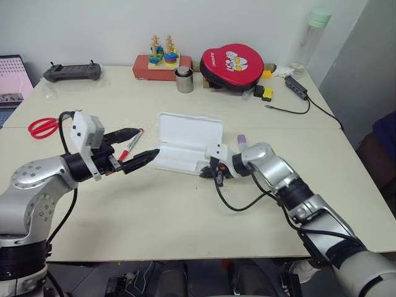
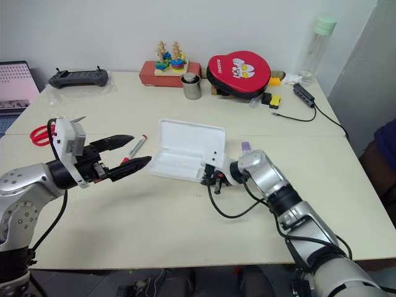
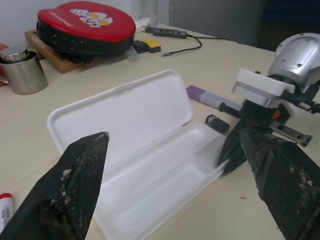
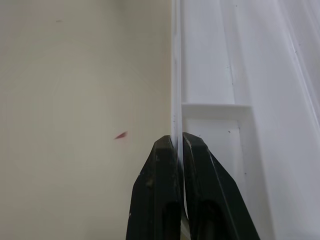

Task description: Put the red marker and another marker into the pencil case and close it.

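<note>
You have two pale tables [image 1: 185, 210] pushed together, seam running across, against a plain white wall [image 1: 93, 25], evenly lit.

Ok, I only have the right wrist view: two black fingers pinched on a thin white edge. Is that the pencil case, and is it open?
Observer: Yes. The right gripper is shut on the front wall of the pencil case, whose lid stands open toward the far side.
Operator: Anything inside it?
Observer: No, its tray holds nothing.
Operator: Where's the red marker?
Observer: On the table left of the case, the red marker lies below the open fingers of the left gripper.
Operator: And the other marker?
Observer: The lavender marker lies on the table just past the right end of the case.
</note>
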Tool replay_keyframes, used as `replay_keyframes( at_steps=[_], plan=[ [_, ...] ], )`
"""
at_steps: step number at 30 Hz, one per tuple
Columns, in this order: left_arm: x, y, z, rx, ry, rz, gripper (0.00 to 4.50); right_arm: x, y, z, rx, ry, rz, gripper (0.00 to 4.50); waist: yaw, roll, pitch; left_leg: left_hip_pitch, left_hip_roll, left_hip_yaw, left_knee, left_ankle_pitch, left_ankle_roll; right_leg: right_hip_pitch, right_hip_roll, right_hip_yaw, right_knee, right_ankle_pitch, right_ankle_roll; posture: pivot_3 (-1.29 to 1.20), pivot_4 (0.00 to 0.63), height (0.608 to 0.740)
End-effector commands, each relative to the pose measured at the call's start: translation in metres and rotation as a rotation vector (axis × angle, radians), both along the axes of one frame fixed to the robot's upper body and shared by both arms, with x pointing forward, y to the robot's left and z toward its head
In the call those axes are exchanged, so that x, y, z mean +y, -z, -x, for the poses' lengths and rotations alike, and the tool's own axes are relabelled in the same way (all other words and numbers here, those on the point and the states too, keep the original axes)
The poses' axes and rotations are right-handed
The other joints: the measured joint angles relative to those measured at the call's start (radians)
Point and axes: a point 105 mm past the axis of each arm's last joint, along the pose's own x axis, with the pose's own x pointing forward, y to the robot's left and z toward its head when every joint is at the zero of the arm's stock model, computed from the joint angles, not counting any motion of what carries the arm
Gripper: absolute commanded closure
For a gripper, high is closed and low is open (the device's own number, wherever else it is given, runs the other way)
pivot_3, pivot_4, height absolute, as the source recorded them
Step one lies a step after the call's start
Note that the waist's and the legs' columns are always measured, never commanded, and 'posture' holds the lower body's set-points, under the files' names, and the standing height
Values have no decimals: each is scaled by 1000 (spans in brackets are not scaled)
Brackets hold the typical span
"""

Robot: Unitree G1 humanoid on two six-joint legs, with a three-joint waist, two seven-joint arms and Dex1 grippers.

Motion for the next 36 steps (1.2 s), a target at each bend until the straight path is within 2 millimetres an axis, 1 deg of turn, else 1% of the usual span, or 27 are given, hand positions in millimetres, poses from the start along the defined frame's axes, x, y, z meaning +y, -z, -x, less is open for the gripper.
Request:
replay_keyframes(
  at_steps=[1, 5, 8, 10, 12, 13, 15, 17, 19, 20, 21, 22, 23, 24, 26, 27, 28, 29, 30, 31, 32, 34, 36],
  plan=[
    [1, -12, 4, -40, 4, -6, 0, 6, -6, 25, 4, -96, -10, 4489, 0, 0, 0, 0, 0, 0, 0, 0, 0, 0, 0, 0, 0, 0, 0, 0, 150, 740],
    [0, -10, 5, -30, 9, -4, 0, 4, 6, 39, 19, -124, 13, 4489, -1, 0, 0, 1, 1, 0, 0, 0, 0, 0, 0, 0, 0, -1, 0, 0, 150, 740],
    [-1, -10, 4, -27, 8, -2, 0, 5, 11, 40, 10, -119, 24, 4489, -1, 0, 0, 1, 1, 0, 1, 0, 0, 0, 0, 0, 0, -2, 2, 0, 150, 740],
    [0, -10, 4, -20, 1, 6, 0, 6, 11, 40, 1, -122, 20, 4489, -1, -1, 0, 1, 1, 0, 1, 0, 0, 0, 0, 0, 0, -3, 4, 0, 150, 740],
    [3, -10, 2, -18, -17, 18, 0, 6, 9, 39, -12, -123, 13, 4084, -1, -1, 0, 2, 1, 0, 1, 0, 0, 1, 1, 0, 0, -3, 4, 0, 150, 740],
    [7, -14, -2, -30, -50, 43, 0, 5, 6, 38, -17, -120, 9, 3985, -1, -1, 0, 1, 1, 0, 1, 0, 0, 1, 1, 0, 0, -3, 4, 0, 150, 740],
    [15, -20, -8, -53, -104, 79, 0, 3, 2, 37, -26, -113, 2, 3498, 0, -1, 0, 1, 1, 0, 1, 0, 0, 1, 1, 0, 0, -3, 4, 0, 150, 740],
    [28, -28, -17, -90, -191, 114, 0, 2, -10, 37, -19, -107, -41, 3065, 0, -1, 0, 1, 1, 0, 1, 0, 0, 0, 1, 0, 0, -3, 4, 0, 150, 740],
    [44, -30, -27, -109, -290, 110, 0, 3, -29, 40, -13, -104, -108, 2603, 1, -1, 0, 1, 1, 0, 1, 0, 0, 0, 1, 0, 0, -3, 4, 0, 150, 740],
    [57, -27, -35, -103, -374, 78, 0, 3, -47, 43, 1, -105, -181, 2459, 1, -1, 0, 1, 1, -1, 1, 0, 0, 0, 1, -1, 0, -3, 4, 0, 150, 740],
    [69, -23, -42, -98, -447, 42, 0, 3, -66, 46, 17, -104, -256, 2096, 1, -1, 0, 1, 1, 0, 1, 0, 0, 1, 1, 0, 0, -3, 4, 0, 150, 740],
    [78, -19, -48, -99, -506, 11, 0, 2, -83, 48, 33, -102, -326, 1896, 1, -1, 0, 1, 1, -1, 1, 0, 0, 1, 1, 0, 0, -3, 4, 0, 150, 740],
    [85, -17, -52, -99, -546, -3, 0, 0, -98, 50, 44, -102, -388, 1649, 1, -1, 0, 1, 1, -1, 1, 0, 0, 1, 1, 0, 0, -2, 3, 0, 150, 740],
    [88, -16, -55, -100, -564, -7, 0, -1, -107, 52, 50, -100, -420, 1448, 1, -1, 0, 1, 1, -1, 1, 0, 0, 1, 1, 0, 0, -2, 3, 0, 150, 740],
    [91, -7, -63, -68, -586, -11, 0, -7, -136, 50, 46, -70, -524, 980, 1, -1, 0, 1, 1, -1, 1, 0, 0, 1, 1, -1, 0, -1, 1, 0, 150, 740],
    [91, -1, -69, -46, -592, -16, 0, -10, -151, 46, 25, -40, -575, 926, 1, -1, 0, 1, 1, -1, 1, 0, 0, 1, 1, -1, 0, 0, 0, 0, 150, 740],
    [89, 6, -74, -19, -590, -27, 0, -14, -163, 42, 4, -7, -611, 699, 2, -1, 0, 1, 1, -1, 1, 0, 0, 1, 1, -1, 0, 0, 0, 0, 150, 740],
    [87, 12, -79, 4, -582, -43, 0, -17, -171, 38, -19, 20, -629, 458, 5, -1, 0, 1, 1, -1, 1, 0, 0, 1, 1, -1, 0, 0, 0, 0, 150, 740],
    [83, 18, -83, 30, -569, -52, 0, -19, -176, 34, -42, 50, -637, 401, 6, -1, 0, 0, 1, -1, 1, 0, 0, 1, 1, -1, 0, 0, 0, 0, 150, 740],
    [81, 22, -85, 46, -560, -59, 0, -20, -179, 32, -54, 67, -639, 255, 6, -1, -1, 0, 0, -1, 1, 0, 0, 1, 1, -1, 0, 0, 0, 0, 150, 740],
    [77, 32, -90, 84, -550, -75, 0, -20, -182, 29, -69, 87, -652, 52, 6, -1, -1, 0, 0, -1, 1, 0, 0, 1, 1, -1, 0, 0, 0, 0, 150, 740],
    [70, 47, -99, 134, -538, -99, 0, -20, -187, 24, -83, 123, -681, 52, 5, -1, -1, 0, 0, -1, 1, 0, 0, 1, 1, -1, 0, 0, 0, 0, 150, 740],
    [65, 60, -105, 172, -535, -136, 0, -19, -188, 23, -93, 134, -684, 52, 3, -1, -1, 0, 0, -1, 1, 0, 0, 0, 1, -1, 1, 0, 0, 0, 150, 740]
  ],
)
